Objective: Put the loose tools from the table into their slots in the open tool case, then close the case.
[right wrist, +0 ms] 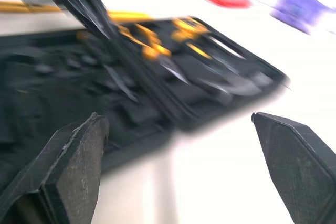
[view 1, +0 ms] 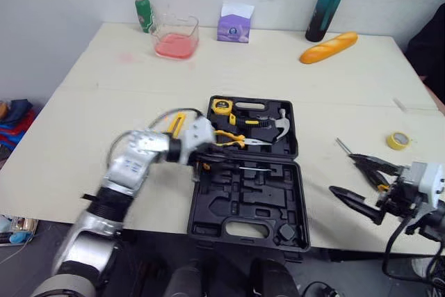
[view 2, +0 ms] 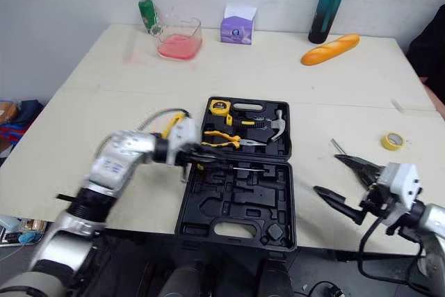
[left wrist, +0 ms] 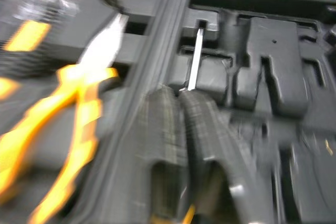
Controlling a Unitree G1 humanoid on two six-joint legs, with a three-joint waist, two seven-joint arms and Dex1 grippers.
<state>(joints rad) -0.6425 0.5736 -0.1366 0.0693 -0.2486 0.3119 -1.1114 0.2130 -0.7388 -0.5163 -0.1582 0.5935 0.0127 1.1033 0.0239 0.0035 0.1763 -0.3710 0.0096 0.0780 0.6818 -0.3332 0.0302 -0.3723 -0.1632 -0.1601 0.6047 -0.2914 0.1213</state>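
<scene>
Found the left gripper (left wrist: 177, 98) low over the open tool case (view 1: 247, 231), near its hinge line. Saw it pinched shut on what looked like a slim screwdriver (left wrist: 195, 59), though could not fully confirm the grip. Saw the metal shaft reaching into a narrow slot in the near half of the case. Noted the right gripper (right wrist: 176, 119) at the table's near edge, well apart from the case, spread wide and carrying nothing. Spotted a thin metal tool (view 1: 341, 145) lying loose just beyond it.

Judged the main risk to be the shaft riding on the slot's ridge instead of dropping in. Released there, could roll into the wrong recess or sit proud and block the lid. Worried too about the yellow-handled pliers (view 1: 233, 137) beside the hammer (view 1: 278, 126) and tape measure (view 1: 221, 107) in the far half. If not clipped in, could spill on closing.

Took the surface for a pale wooden table (view 1: 104, 109) against a white wall. Counted along the back a green bottle (view 1: 143, 14), a clear tub of pink liquid (view 1: 175, 37), a purple box (view 1: 235, 24), a teal flask (view 1: 329, 1) and a bread loaf (view 1: 329, 47). Nearer the right edge, saw a roll of yellow tape (view 1: 398, 140).
</scene>
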